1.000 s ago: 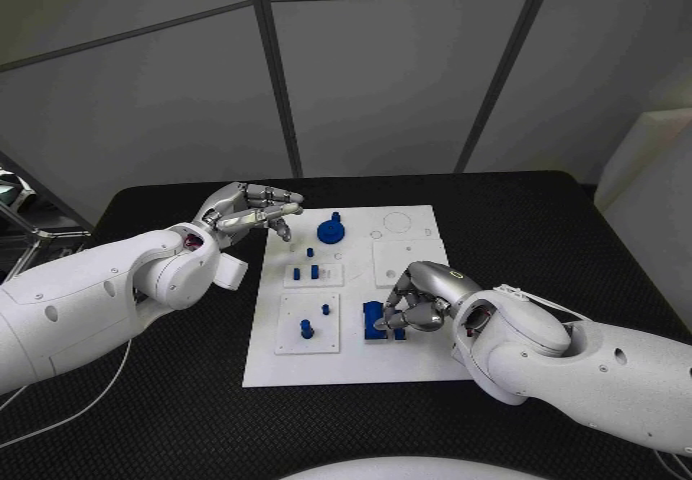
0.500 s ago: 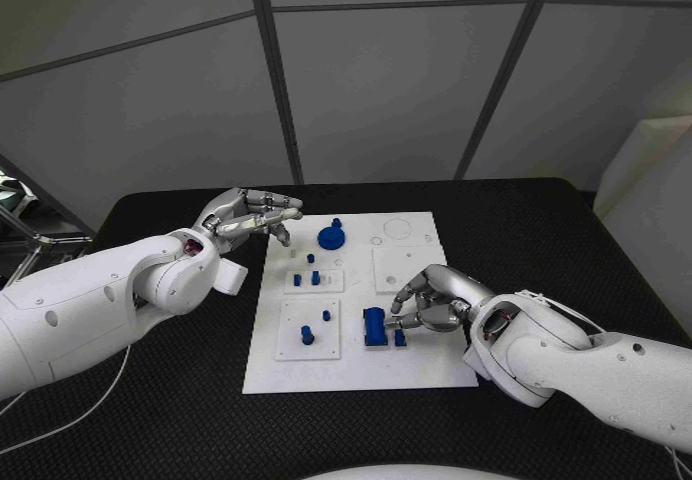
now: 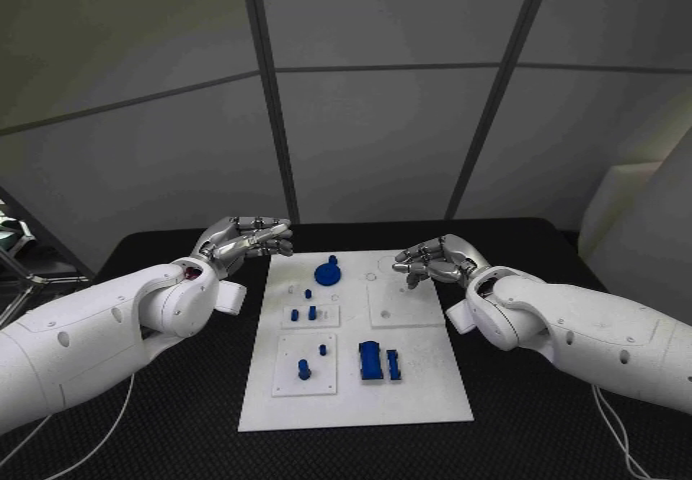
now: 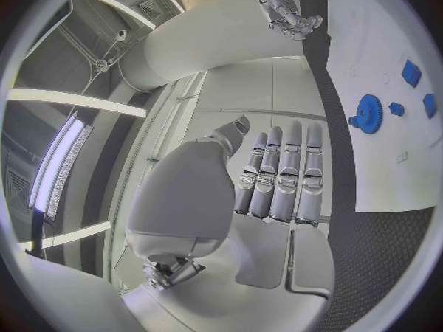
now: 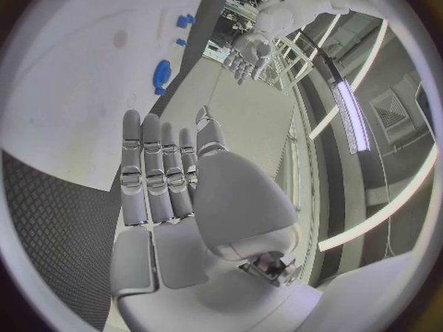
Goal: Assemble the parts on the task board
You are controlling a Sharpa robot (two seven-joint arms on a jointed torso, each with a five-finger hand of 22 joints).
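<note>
Both hands are raised above the far part of the black surface [image 3: 173,440] and nothing is held in either. Left hand [image 3: 248,240]: fingers loosely curled in the head view, seen extended side by side in its wrist view; it hangs just off the far left corner of the task board [image 3: 418,395]. Right hand [image 3: 433,259]: fingers partly bent, empty, poised over the board's far right corner.

Surface noted as matte black with a fine woven or dimpled texture. Task board recorded as a flat white plate, smooth, lying lengthwise at the middle of the surface, carrying three raised sub-plates: two along its left edge and one, with no blue parts on it, near the right edge.

Parts, all blue and hard-looking, probably plastic:
- Toothed gear disc [image 3: 327,271] with a short stub on top, at the far middle of the board; teeth visible in the left wrist view.
- Rectangular block [image 3: 372,360] standing near the board's near right, a slimmer bar [image 3: 394,364] just beside it.
- Small pegs [image 3: 304,369] upright on the near left sub-plate; more pegs [image 3: 307,313] on the far left sub-plate.

Judgement on the step in hand: a next part is to be selected. A descent straight from above is advised, a peg being pinched low on its shank, kept vertical, and pressed squarely into its socket without the board being nudged.
</note>
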